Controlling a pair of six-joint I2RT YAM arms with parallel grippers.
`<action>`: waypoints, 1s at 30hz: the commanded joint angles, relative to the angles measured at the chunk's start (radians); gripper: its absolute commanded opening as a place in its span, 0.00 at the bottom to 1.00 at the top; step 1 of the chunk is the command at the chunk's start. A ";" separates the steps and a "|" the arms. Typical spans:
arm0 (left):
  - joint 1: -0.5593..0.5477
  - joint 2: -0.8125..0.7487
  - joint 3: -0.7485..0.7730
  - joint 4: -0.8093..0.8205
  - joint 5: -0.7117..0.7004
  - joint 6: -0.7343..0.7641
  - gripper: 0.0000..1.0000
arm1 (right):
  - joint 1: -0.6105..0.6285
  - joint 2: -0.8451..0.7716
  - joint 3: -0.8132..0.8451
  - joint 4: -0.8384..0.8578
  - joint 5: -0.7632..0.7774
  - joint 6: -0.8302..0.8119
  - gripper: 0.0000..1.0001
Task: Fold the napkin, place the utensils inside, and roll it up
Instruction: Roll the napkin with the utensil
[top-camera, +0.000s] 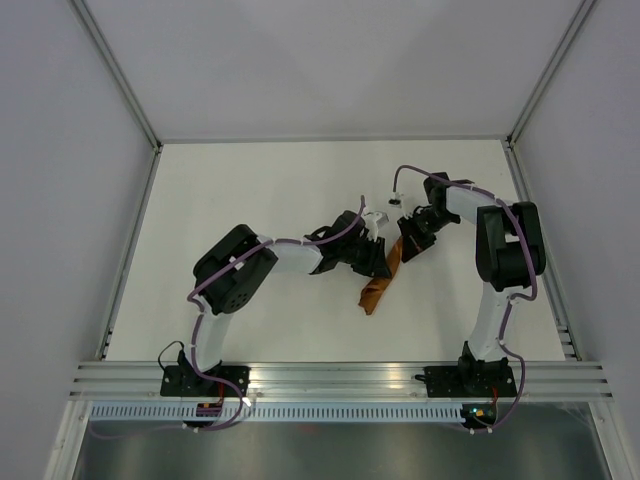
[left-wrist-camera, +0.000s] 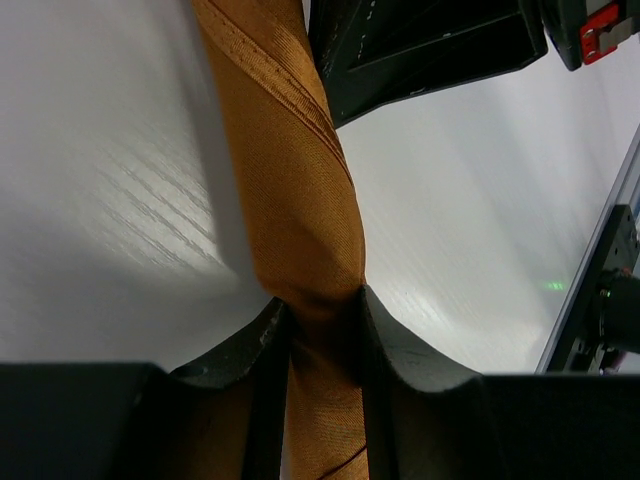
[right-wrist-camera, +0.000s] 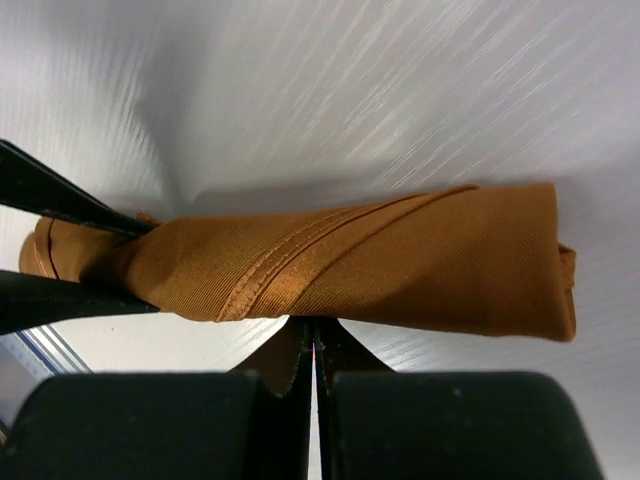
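napkin (top-camera: 375, 295), rolled, lies right of centre on the bench (top-camera: 250, 180), left hand (left-wrist-camera: 322, 310) clenched round it, right hand (right-wrist-camera: 315, 345) closed at its side; a slack release could unwind it, spilling the hidden utensils.
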 joint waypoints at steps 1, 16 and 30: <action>-0.037 0.087 0.000 -0.080 -0.081 -0.048 0.35 | 0.005 0.072 0.071 0.107 0.059 0.030 0.00; -0.056 0.118 0.043 0.027 -0.185 -0.196 0.39 | 0.032 0.167 0.236 0.077 0.057 0.073 0.00; -0.068 0.100 0.062 0.057 -0.211 -0.214 0.44 | 0.046 0.161 0.242 0.079 0.060 0.070 0.00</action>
